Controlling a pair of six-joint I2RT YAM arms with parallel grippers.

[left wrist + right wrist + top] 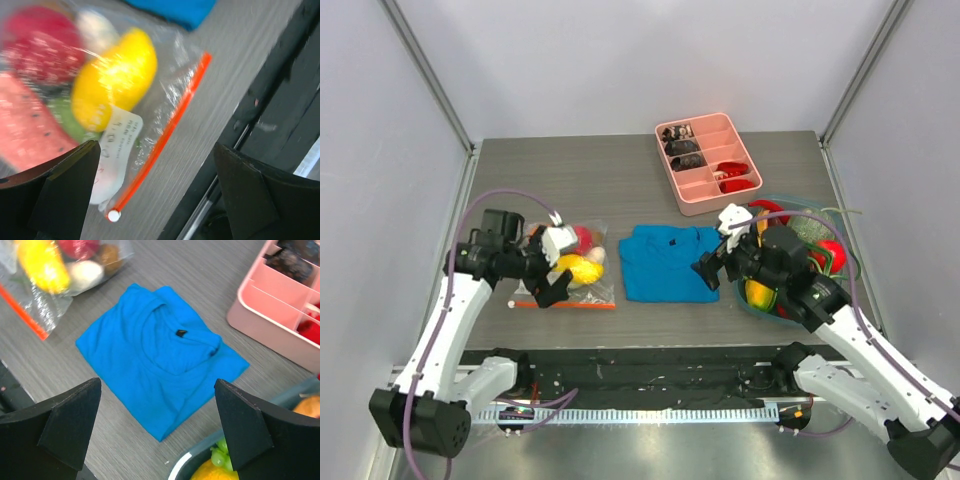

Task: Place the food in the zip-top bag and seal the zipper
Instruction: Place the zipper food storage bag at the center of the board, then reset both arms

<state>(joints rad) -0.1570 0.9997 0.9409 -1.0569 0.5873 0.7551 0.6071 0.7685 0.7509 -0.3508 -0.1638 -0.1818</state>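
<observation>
Currently the bag (578, 268) lies flat on the left part of the table (570, 180), its zipper (570, 304) along the near edge and the white tip (114, 215) at the left end. Food inside the bag: 1 yellow piece (117, 75), 1 red piece (42, 47), 1 white piece (97, 30), 1 pink slice (27, 125) and a bit of green (70, 117). Cannot tell whether the zipper is sealed. The left gripper (156, 150) hangs over the near left corner of the bag, jaws spread wide, nothing between them. The right gripper (157, 387) hovers over the right side of the blue cloth (668, 262), jaws also wide apart and empty. The cloth sits mid-table, just right of the bag, not touching it. A bowl (790, 199) at the right edge holds more food, including a red fruit (832, 255) and an orange-yellow fruit (758, 293). The pink tray (692, 200) stands behind the bowl and cloth.
</observation>
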